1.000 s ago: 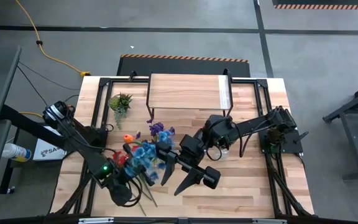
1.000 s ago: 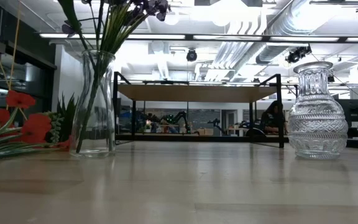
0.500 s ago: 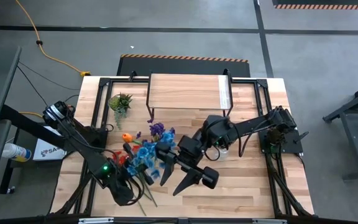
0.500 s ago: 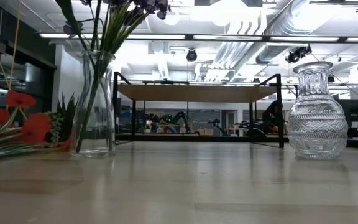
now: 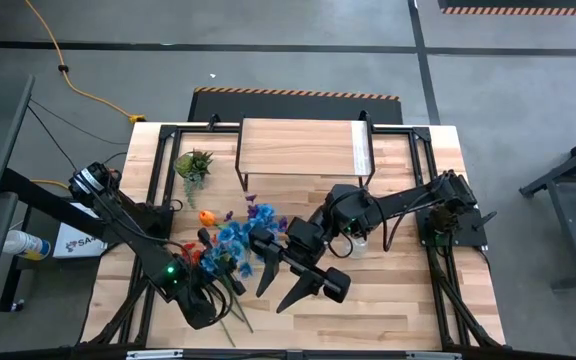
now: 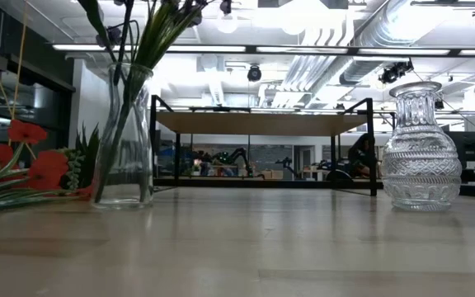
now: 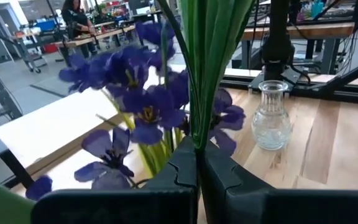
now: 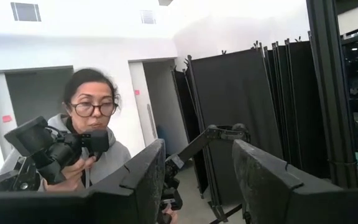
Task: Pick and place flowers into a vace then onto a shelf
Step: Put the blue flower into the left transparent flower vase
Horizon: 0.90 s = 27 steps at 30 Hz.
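Ok — from my feed, left gripper (image 7: pixel 197 168) is clamped on the flowers (image 5: pixel 230 240), stems standing in the tall vase (image 6: pixel 124 136). Right gripper (image 5: pixel 286 285) hangs beside them, fingers spread, holding nothing. The shelf (image 5: pixel 303 148) sits at the table's far edge.

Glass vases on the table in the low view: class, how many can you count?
2: a smooth vase holding flower stems at the left, and an empty ribbed vase at the right.
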Tool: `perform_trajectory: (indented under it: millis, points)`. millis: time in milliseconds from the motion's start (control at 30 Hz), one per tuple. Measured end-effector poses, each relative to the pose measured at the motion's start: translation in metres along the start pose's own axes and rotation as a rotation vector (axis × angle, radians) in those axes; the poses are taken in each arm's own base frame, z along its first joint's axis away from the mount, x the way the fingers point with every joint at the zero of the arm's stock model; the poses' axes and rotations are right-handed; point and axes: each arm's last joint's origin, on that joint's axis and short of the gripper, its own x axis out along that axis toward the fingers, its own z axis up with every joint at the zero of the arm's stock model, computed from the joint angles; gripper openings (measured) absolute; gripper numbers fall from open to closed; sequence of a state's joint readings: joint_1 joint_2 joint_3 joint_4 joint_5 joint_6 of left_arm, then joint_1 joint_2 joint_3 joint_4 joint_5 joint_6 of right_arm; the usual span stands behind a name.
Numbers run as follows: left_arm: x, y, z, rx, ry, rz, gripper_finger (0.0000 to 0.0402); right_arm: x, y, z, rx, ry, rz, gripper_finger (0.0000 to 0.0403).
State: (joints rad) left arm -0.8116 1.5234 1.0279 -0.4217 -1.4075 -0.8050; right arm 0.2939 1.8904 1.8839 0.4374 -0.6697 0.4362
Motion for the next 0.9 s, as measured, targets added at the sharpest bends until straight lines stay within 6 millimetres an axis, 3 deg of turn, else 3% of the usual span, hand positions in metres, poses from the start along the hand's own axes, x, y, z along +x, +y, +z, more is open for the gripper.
perform_trajectory:
  millis: [367, 900]
  points:
    - [0.001, 0.004, -0.014, -0.049, 0.013, -0.001, 0.0035, -0.001, -0.002, -0.001, 0.007, 0.010, -0.009, 0.0173]
    - [0.001, 0.004, -0.015, -0.047, 0.024, -0.009, 0.0035, -0.002, -0.004, -0.002, 0.002, 0.026, -0.020, 0.0172]
